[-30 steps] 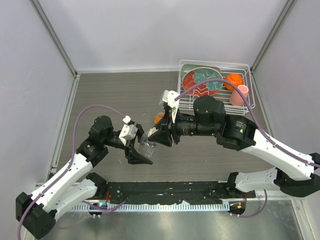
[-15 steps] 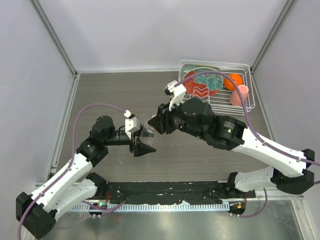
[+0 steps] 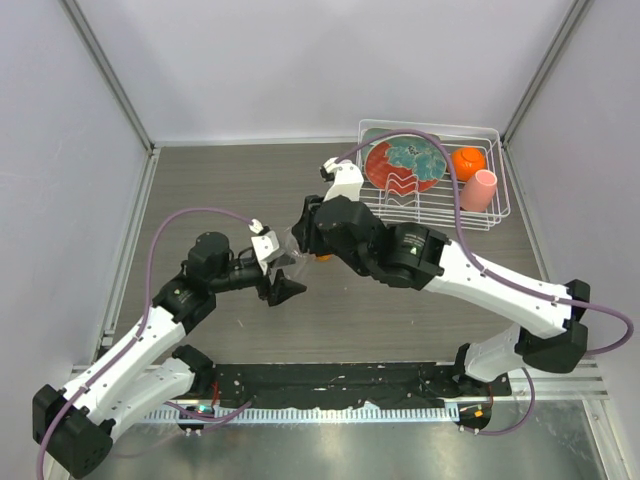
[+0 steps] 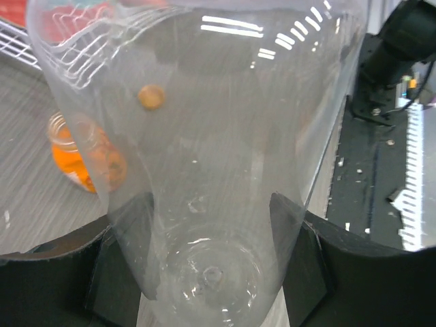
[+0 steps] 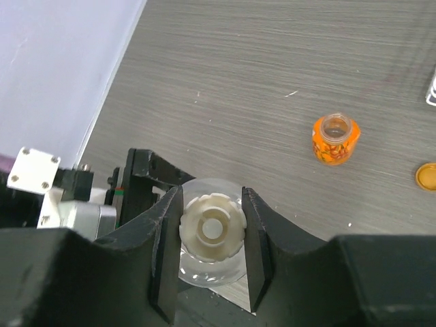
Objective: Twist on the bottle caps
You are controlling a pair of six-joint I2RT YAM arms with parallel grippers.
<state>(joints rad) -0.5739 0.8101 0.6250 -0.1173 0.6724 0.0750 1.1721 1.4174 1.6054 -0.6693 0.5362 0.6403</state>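
My left gripper (image 4: 208, 218) is shut on the base of the clear bottle (image 4: 204, 136), which fills the left wrist view. In the top view the left gripper (image 3: 281, 276) holds this clear bottle (image 3: 284, 258) above the table's middle. My right gripper (image 5: 211, 203) is shut on the cream-white cap (image 5: 212, 228), which sits over the clear bottle's mouth. The right gripper (image 3: 298, 238) is directly over the bottle. The open orange bottle (image 5: 335, 139) stands on the table, and the orange cap (image 5: 426, 176) lies to its right. Both show through the clear plastic: orange bottle (image 4: 82, 153), orange cap (image 4: 151, 97).
A white wire rack (image 3: 497, 205) at the back right holds a patterned plate (image 3: 405, 165), an orange ball-like thing (image 3: 467, 162) and a pink cup (image 3: 479, 190). The black base strip (image 3: 330, 380) runs along the near edge. Grey walls close in both sides.
The right arm has swung back, bringing the white cap over the clear bottle. The left gripper has turned the bottle's mouth up toward it.
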